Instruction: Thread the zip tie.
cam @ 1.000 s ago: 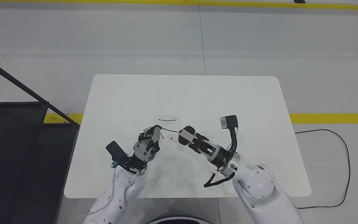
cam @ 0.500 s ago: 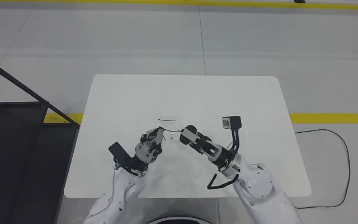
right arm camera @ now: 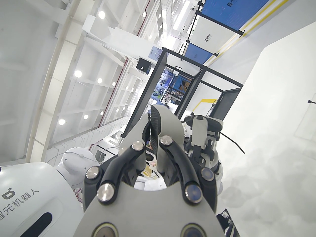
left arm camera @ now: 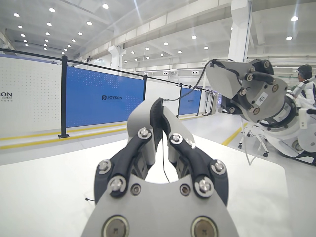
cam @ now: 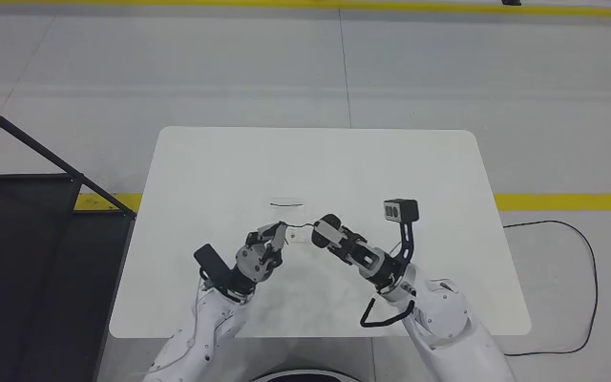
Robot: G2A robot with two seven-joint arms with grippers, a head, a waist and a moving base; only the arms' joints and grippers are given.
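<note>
We see a broad white tabletop with rounded corners (cam: 410,167). Both arms lie over its near half and angle in towards each other. The left gripper (cam: 275,234) and the right gripper (cam: 319,229) face tip to tip there, near one another but not touching, and both are raised off the surface.

The left gripper's fingers are pressed together on a thin black plastic zip tie (left arm camera: 163,159). One short length of the tie hangs back between the fingers towards the wrist. The rest leaves the fingertips and curves up through the air to the tip of the right gripper. The right gripper's fingers are also closed, pinching the other end of the tie, so the tie spans the gap between the two grippers, clear of the tabletop.

Farther from the robot, just beyond the grippers, a second thin black strip (cam: 284,201) lies flat on the tabletop, apart from both grippers.
</note>
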